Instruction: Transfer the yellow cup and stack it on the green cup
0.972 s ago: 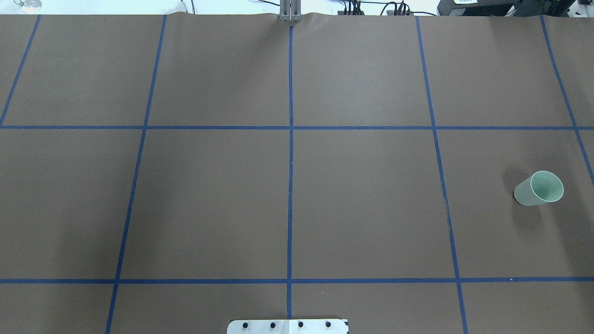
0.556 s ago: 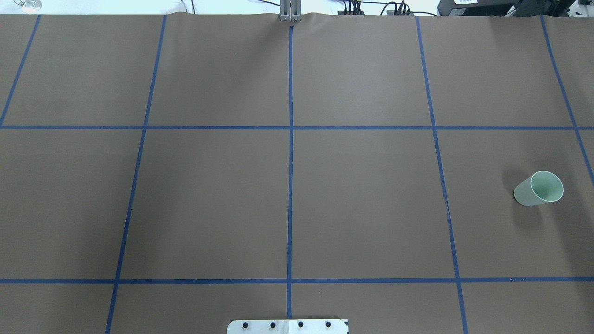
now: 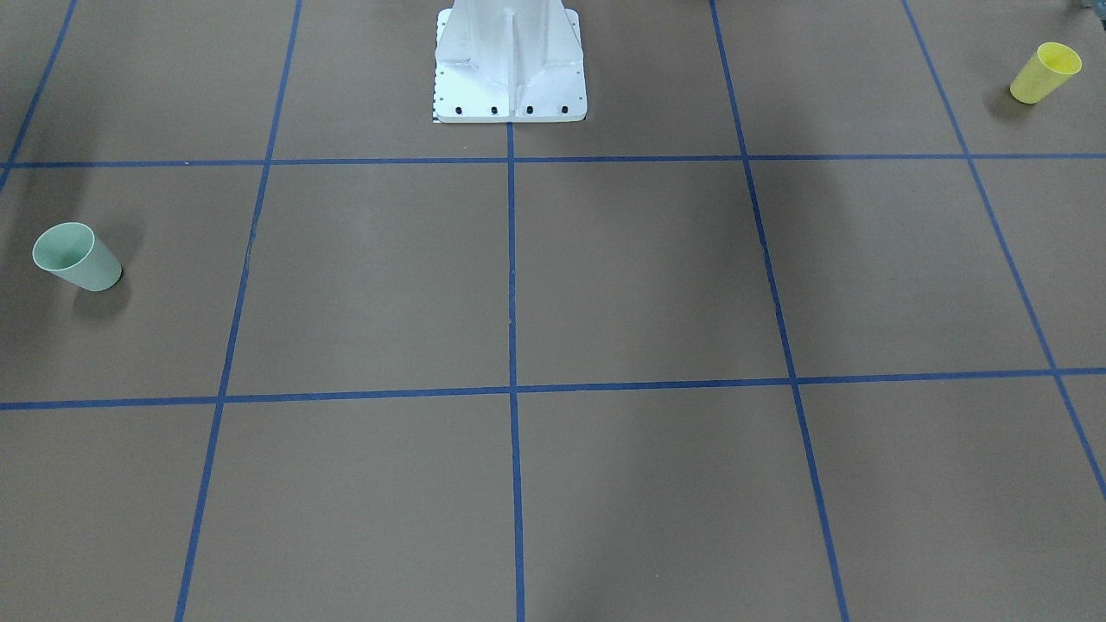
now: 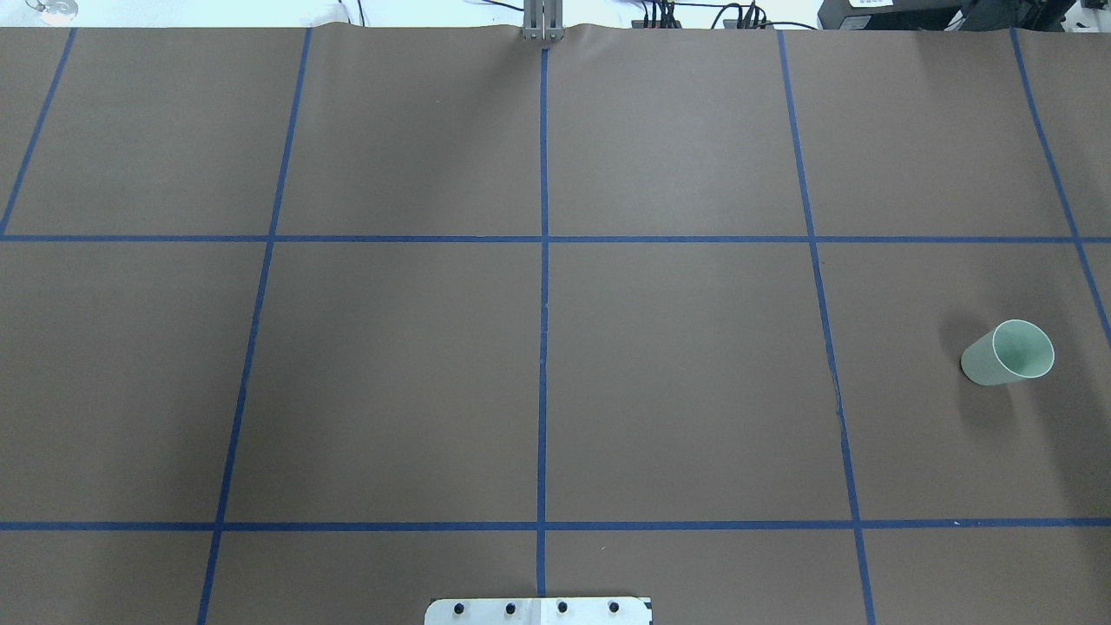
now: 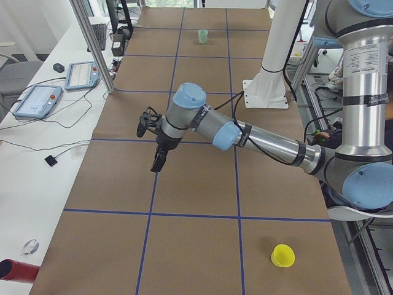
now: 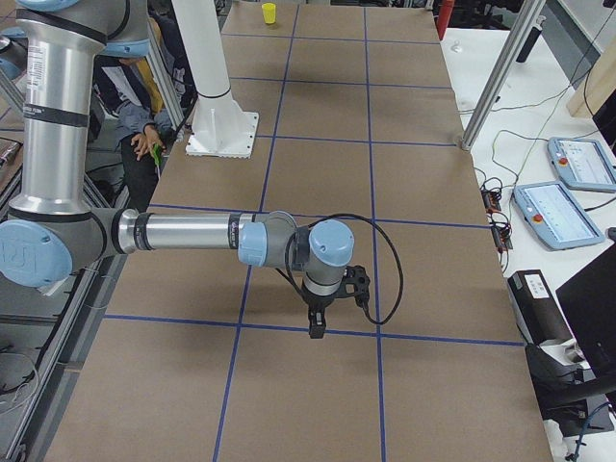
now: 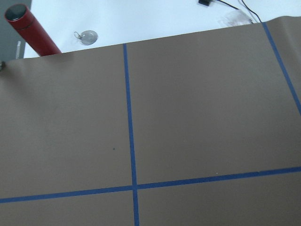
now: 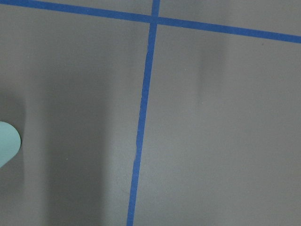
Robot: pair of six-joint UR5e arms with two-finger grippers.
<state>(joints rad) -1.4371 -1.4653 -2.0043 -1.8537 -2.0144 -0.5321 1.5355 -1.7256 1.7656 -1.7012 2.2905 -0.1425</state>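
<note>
The yellow cup stands upright near the table corner on my left side; it also shows in the exterior left view and the exterior right view. The green cup stands upright at the far right of the table, also in the front-facing view, and its edge shows in the right wrist view. My left gripper hangs over the table's left part, far from the yellow cup. My right gripper hangs over the table on the right side. I cannot tell whether either is open or shut.
The white robot pedestal stands at the table's near edge. A red cylinder lies off the paper at the left end. Control tablets and a metal frame post sit beyond the far edge.
</note>
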